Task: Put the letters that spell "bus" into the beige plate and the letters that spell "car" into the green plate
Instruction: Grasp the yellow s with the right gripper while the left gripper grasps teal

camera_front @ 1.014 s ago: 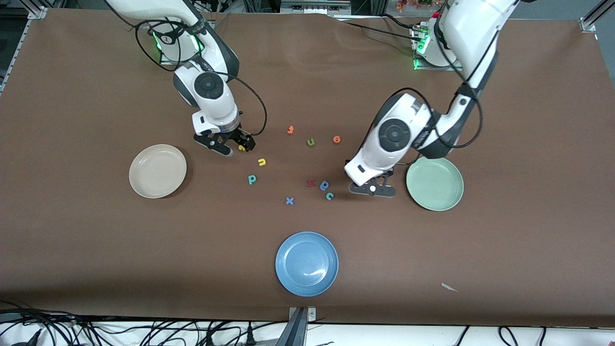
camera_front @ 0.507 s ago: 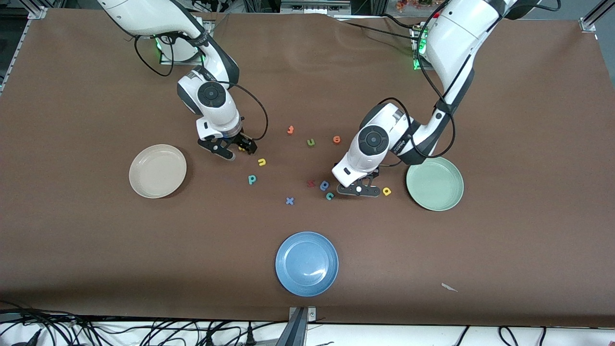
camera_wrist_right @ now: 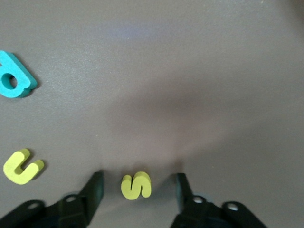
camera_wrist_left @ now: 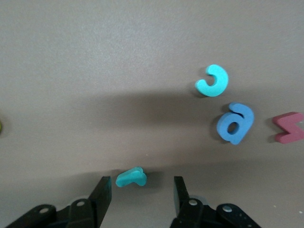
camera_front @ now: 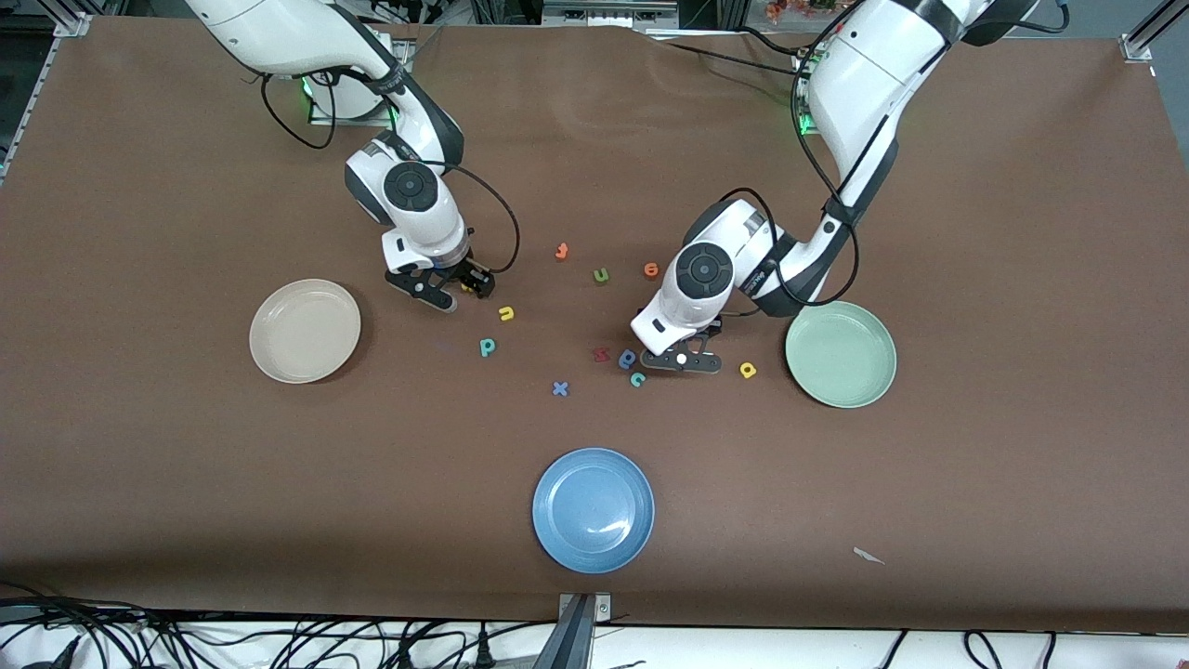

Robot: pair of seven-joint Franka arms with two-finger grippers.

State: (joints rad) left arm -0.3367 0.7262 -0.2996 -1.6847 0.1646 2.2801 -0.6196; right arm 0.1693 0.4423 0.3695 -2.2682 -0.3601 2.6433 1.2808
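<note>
- Three plates: beige plate (camera_front: 305, 331), green plate (camera_front: 841, 355), blue plate (camera_front: 593, 510).
- Right gripper (camera_wrist_right: 137, 190): fingers apart around yellow s (camera_wrist_right: 136, 185).
- Left gripper (camera_wrist_left: 141, 197): fingers apart around teal r (camera_wrist_left: 130, 177), on table.

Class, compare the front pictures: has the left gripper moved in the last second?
Yes. The left gripper has slid away from the green plate toward the blue a and teal c, uncovering the yellow a.

Both arms reach down steeply from their bases, wrists bent low over the tabletop. The left tool (camera_wrist_left: 140, 194) hangs with its fingers spread apart. The right tool (camera_wrist_right: 137, 192) likewise, fingers parted.
</note>
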